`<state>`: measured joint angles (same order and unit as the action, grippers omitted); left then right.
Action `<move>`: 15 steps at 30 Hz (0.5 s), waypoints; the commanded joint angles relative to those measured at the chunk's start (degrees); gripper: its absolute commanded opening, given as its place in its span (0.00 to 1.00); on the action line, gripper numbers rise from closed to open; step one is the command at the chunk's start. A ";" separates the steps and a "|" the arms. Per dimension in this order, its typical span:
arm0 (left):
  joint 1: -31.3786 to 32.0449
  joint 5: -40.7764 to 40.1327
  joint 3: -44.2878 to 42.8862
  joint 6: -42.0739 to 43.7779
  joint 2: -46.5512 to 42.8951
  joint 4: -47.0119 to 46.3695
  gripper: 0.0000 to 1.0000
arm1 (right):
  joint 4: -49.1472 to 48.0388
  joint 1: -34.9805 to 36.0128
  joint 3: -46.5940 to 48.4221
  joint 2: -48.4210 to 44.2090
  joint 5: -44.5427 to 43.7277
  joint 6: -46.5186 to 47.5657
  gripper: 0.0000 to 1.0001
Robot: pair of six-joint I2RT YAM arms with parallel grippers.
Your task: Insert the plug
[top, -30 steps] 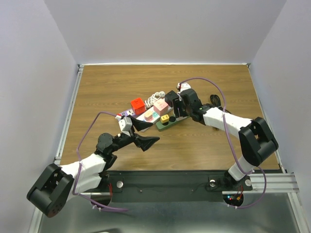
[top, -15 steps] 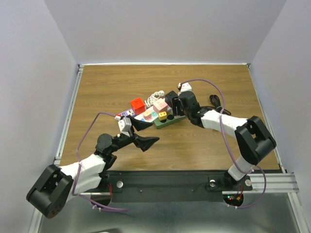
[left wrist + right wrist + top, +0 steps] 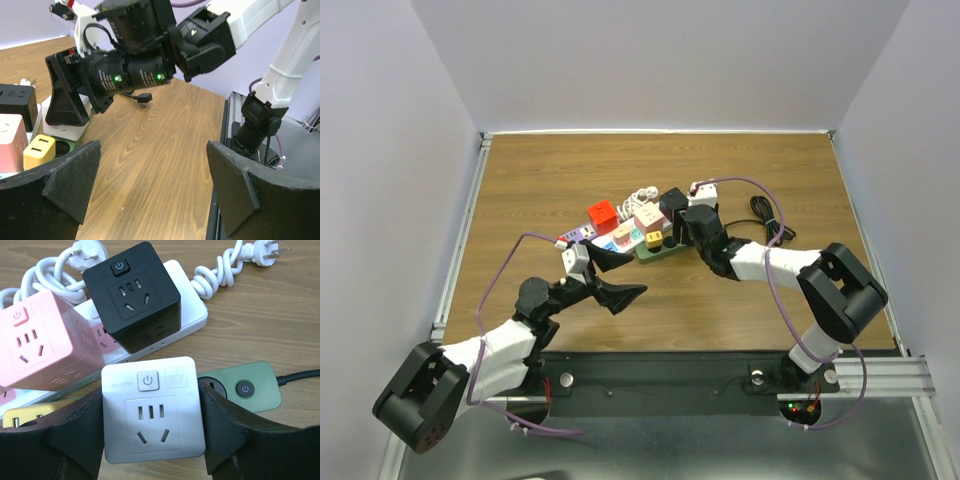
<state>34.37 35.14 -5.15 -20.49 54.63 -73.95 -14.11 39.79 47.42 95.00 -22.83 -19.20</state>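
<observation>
Right claw (image 3: 150, 420): clamped on the white cube adapter (image 3: 152, 390), one dark finger pressed against each of its side faces.
Left claw (image 3: 623, 276): spread wide apart and holding nothing, hovering over bare wood on the near side of the cluster.
Plug: the white cube adapter, socket face and power button toward the wrist camera. It sits directly over the green power strip (image 3: 250, 387), hiding part of it.
What moved: over the past second the right wrist has turned a little but barely shifted, so the cube is still over the strip.
What it means: by my reading this is the final alignment or press-down. The prongs are under the cube and cannot be seen, so seating cannot be confirmed.
Neighbours: a black cube adapter (image 3: 132, 292) rides on a white power strip (image 3: 190, 307) just behind. A pink cube adapter (image 3: 37, 337) stands to the left and a yellow plug (image 3: 27, 416) nearly touches the left finger.
Risk: the space is tight, and a skewed push could shove the green power strip instead of mating with it.
Far side: a coiled white cord (image 3: 220, 272) lies apart from the work.
</observation>
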 commanded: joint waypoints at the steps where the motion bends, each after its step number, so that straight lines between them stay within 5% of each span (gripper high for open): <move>1: -0.36 0.99 0.75 -0.16 -1.37 -5.41 0.98 | 16.06 4.42 -8.92 11.17 10.87 -15.60 0.00; 15: -0.44 0.90 0.84 -0.16 -1.81 -5.50 0.98 | 9.36 6.97 -16.92 10.91 8.59 -21.14 0.00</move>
<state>34.28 35.18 -5.15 -20.49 54.13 -73.95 -31.29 40.62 39.07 96.40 -26.35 -25.52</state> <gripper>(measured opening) 0.978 0.712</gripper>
